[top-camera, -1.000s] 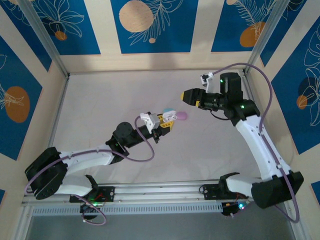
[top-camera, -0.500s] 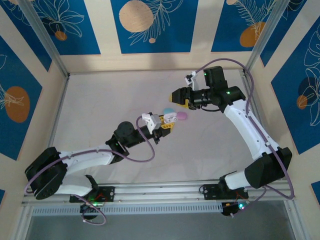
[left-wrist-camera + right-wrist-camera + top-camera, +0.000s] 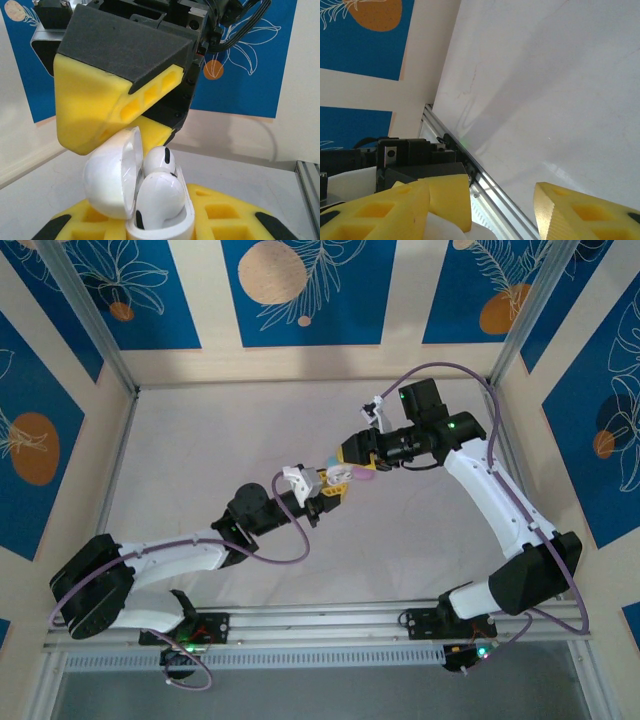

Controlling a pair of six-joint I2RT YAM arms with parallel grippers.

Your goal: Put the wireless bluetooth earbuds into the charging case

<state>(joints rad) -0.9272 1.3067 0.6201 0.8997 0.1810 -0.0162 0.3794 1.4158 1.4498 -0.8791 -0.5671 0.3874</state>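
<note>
in the top view the left arm (image 3: pixel 170 560) reaches from the near left corner of the table (image 3: pixel 200 440) to the white charging case (image 3: pixel 338 476) near the table's middle. the left gripper (image 3: pixel 335 487) is clamped on the base of that case, its yellow fingers (image 3: pixel 220 212) pressed to either side of it in the left wrist view.

the case stands open. its rounded lid (image 3: pixel 107 180) is swung back to the left of the base (image 3: pixel 160 231). two white wireless earbuds sit in the base: the front one (image 3: pixel 159 195) lies in its socket just right of the lid, and the rear one (image 3: pixel 160 160) stands behind it, touching or nearly touching the lid's inner face.

directly above the case hangs one yellow finger (image 3: pixel 95 120) of the right gripper (image 3: pixel 352 462), with a dark foam pad (image 3: pixel 120 45) on top, close over the lid; whether they touch i cannot tell. in the right wrist view this gripper's jaws stand apart, bare table between the two yellow fingers (image 3: pixel 395 207), and a bit of something white (image 3: pixel 445 227) beside the left one.

just right of the case a pink pebble-shaped case (image 3: pixel 367 470) lies on the table, partly under the right gripper. the right arm (image 3: pixel 500 500) arches back from the case to the near right corner.
</note>
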